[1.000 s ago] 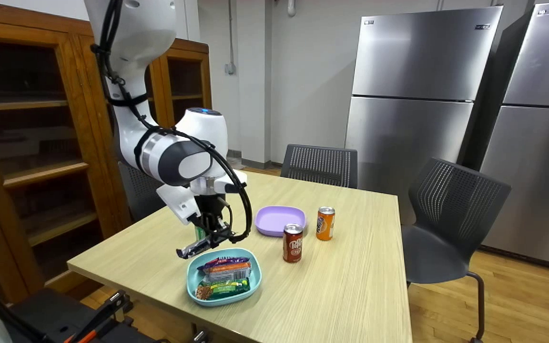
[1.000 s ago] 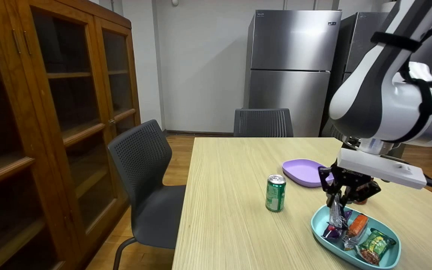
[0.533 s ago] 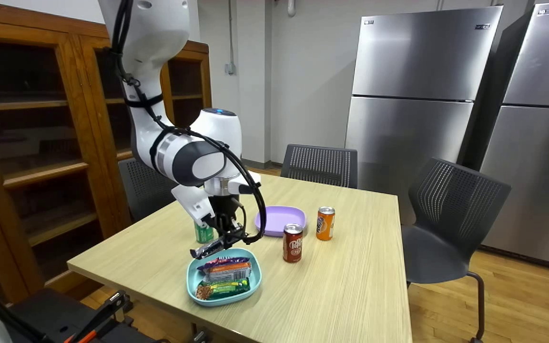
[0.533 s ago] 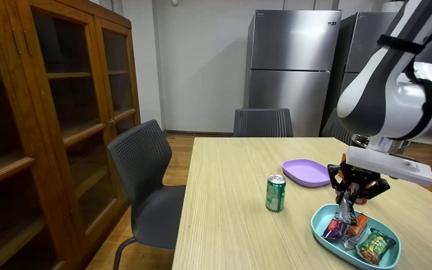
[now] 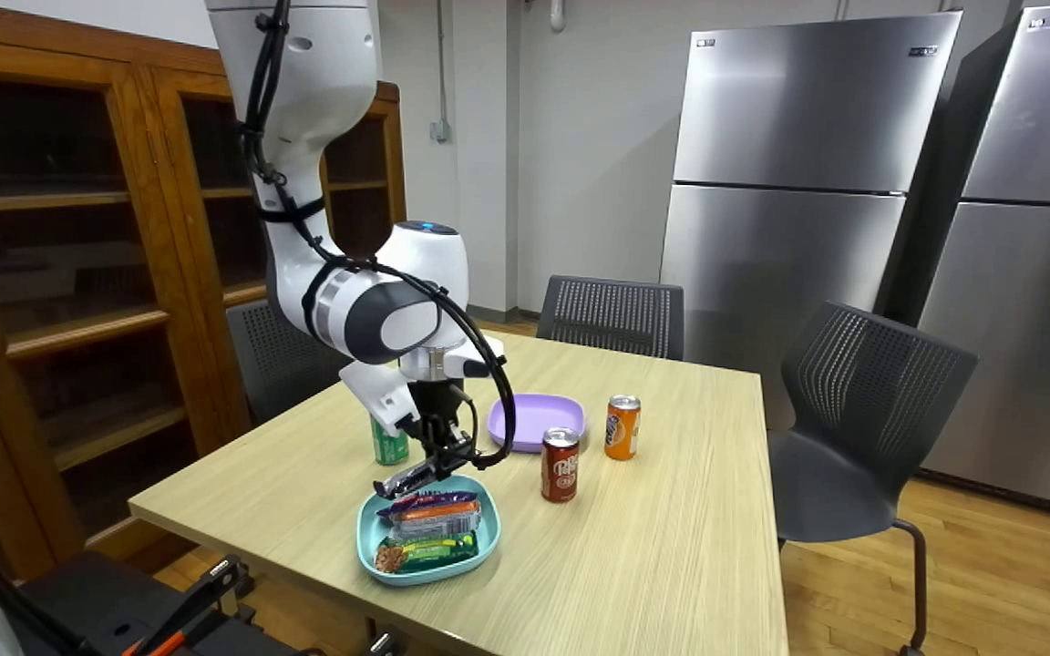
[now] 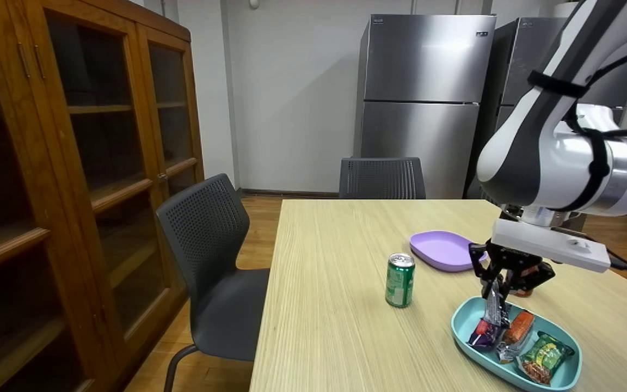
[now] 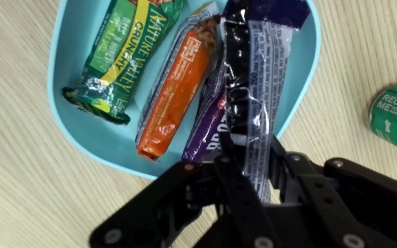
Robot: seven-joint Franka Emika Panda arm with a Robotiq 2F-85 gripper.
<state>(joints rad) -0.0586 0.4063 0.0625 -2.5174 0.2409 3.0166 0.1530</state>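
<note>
Claw (image 7: 252, 146), clamped near one end of a black-and-silver wrapped bar (image 7: 260, 75), with a blue tray (image 7: 105, 144) holding three other bars (image 7: 174, 96) below it; grip apparently secured, bar not yet released

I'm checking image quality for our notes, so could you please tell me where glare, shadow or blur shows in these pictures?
In the wrist view, sharp glints on the gripped bar, with the tool dark and looking slightly soft; in both exterior views, a bright sheen on a steel refrigerator, a slanting shadow on the wall, and darkness inside the wooden cabinet.
</note>
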